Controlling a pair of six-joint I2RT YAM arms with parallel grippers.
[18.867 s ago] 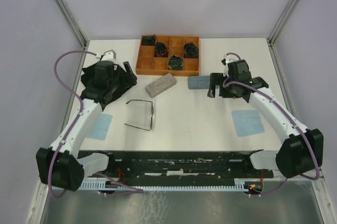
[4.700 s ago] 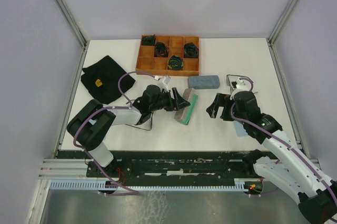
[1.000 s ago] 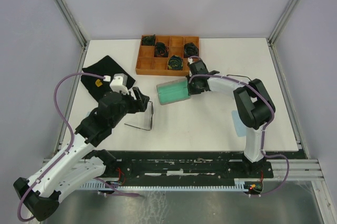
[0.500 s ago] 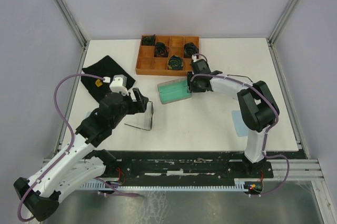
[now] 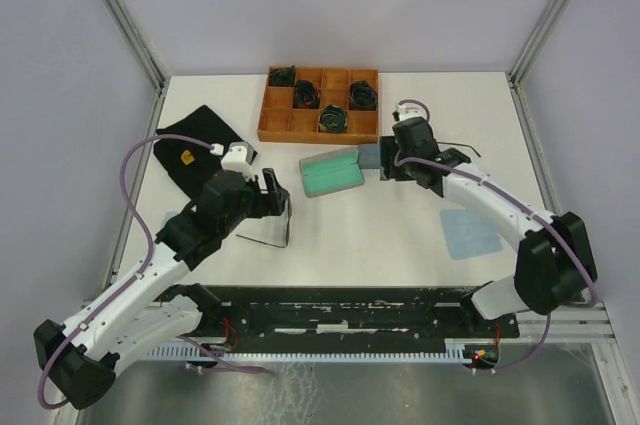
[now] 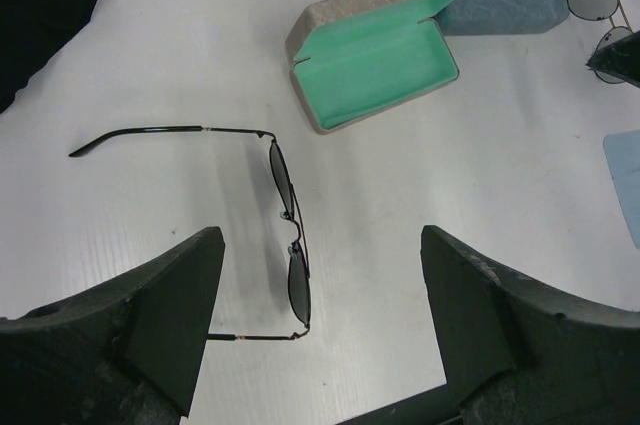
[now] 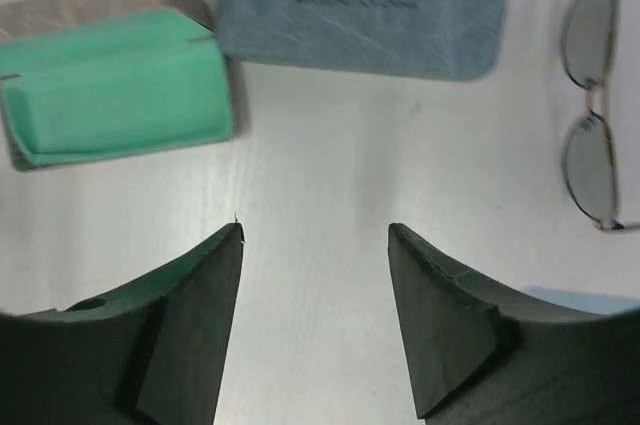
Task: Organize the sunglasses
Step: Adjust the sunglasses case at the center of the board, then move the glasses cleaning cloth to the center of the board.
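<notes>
Thin wire with grey-tinted lenses: both sunglasses look light, springy and fragile, and the lenses probably scratch easily. Unfolded pair 1 (image 6: 290, 235) lies on the white counter (image 6: 400, 195), framed by the left jaws, which are wide open and empty. Best hold, my guess: bridge or hinge corner, not the slim arms. Further right, pair 2 (image 7: 590, 135) lies beside the blue case (image 7: 360, 10). The right jaws are apart, gripping nothing. The grey case (image 6: 375, 45) sits open, green lining up. The blue case has 1 printed line, too small to read.
</notes>
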